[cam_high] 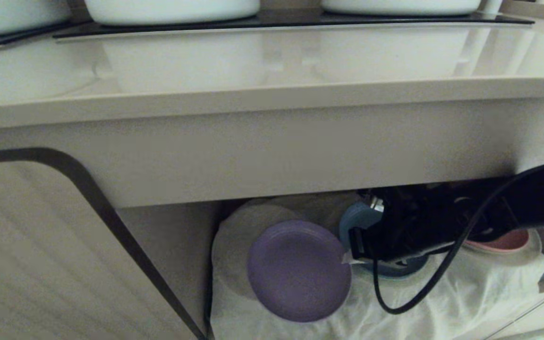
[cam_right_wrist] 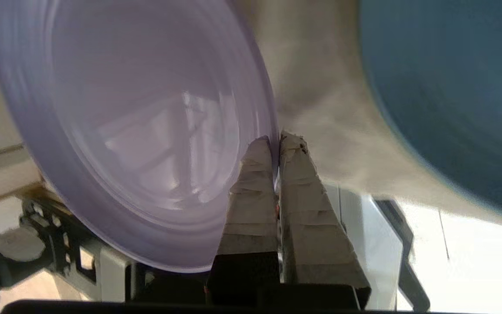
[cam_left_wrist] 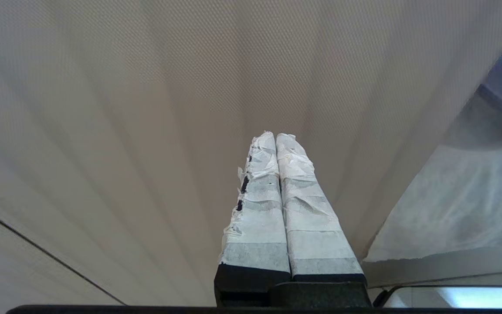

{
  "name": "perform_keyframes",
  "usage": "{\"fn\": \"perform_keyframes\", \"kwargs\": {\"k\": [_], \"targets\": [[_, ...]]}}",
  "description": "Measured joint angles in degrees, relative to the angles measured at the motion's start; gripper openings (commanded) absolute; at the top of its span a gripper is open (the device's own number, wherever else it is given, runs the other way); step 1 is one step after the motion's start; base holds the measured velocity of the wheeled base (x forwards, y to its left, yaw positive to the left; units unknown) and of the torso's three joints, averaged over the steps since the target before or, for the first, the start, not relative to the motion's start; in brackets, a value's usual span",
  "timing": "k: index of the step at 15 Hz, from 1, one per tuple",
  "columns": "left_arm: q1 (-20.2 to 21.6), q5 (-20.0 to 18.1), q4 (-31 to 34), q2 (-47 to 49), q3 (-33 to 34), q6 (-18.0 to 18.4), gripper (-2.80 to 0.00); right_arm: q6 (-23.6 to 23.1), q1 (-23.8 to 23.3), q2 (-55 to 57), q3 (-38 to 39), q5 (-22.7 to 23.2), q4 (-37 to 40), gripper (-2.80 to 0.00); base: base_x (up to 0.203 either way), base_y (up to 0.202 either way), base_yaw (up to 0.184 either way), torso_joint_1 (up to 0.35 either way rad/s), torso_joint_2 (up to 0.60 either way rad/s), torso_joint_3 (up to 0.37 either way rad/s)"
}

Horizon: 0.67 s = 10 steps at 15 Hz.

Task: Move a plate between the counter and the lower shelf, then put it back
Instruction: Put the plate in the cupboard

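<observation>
The lilac plate hangs tilted in the opening of the lower shelf, over the wrinkled white cloth. My right gripper reaches in from the right and is shut on the plate's right rim. In the right wrist view the taped fingers pinch the thin rim of the plate, and the right gripper points at its edge. The glossy beige counter lies above, with its thick front edge. My left gripper is shut on nothing, parked before a beige ribbed panel.
A blue plate and a pink plate lie on the cloth behind my right arm. White pots stand on the black hob panel. A black cable loops below the arm. A ribbed cabinet door stands at the left.
</observation>
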Motion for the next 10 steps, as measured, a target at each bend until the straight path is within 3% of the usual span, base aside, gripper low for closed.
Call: {"fn": "perform_keyframes", "kwargs": {"k": [10], "targets": [[0.0,0.0,0.0,0.0,0.0,0.0,-2.8,0.7,0.5,4.9,-1.7,-1.8,-5.9,-2.8,0.0,0.0,0.0,0.0,0.0,0.0]]}}
